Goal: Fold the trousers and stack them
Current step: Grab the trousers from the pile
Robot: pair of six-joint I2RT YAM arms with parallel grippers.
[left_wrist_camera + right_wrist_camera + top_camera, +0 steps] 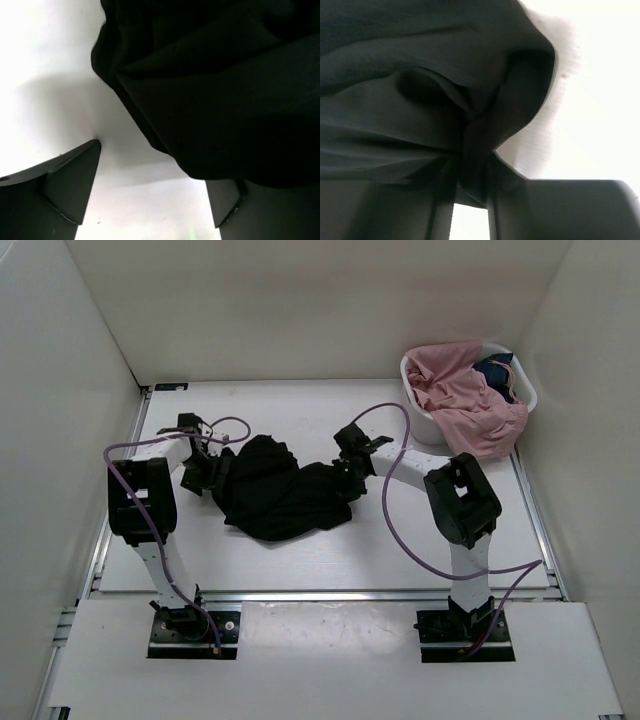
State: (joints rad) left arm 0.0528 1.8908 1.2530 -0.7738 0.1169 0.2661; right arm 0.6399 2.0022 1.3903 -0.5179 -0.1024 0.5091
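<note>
The black trousers (pixel 280 490) lie crumpled in a heap in the middle of the white table. My left gripper (pixel 207 476) sits low at the heap's left edge. In the left wrist view it (pixel 155 167) is open wide, and the trousers (pixel 215 90) hang over its right finger (pixel 232 205), with bare table in the gap. My right gripper (pixel 349 477) is at the heap's right edge. In the right wrist view it (pixel 472 192) is shut on a bunched fold of the trousers (pixel 420 75), and the cloth is pinched between the two fingers.
A white basket (pixel 420 422) stands at the back right, with a pink garment (pixel 465 400) spilling over its rim and a dark blue garment (pixel 497 370) behind it. White walls enclose the table on three sides. Purple cables loop off both arms.
</note>
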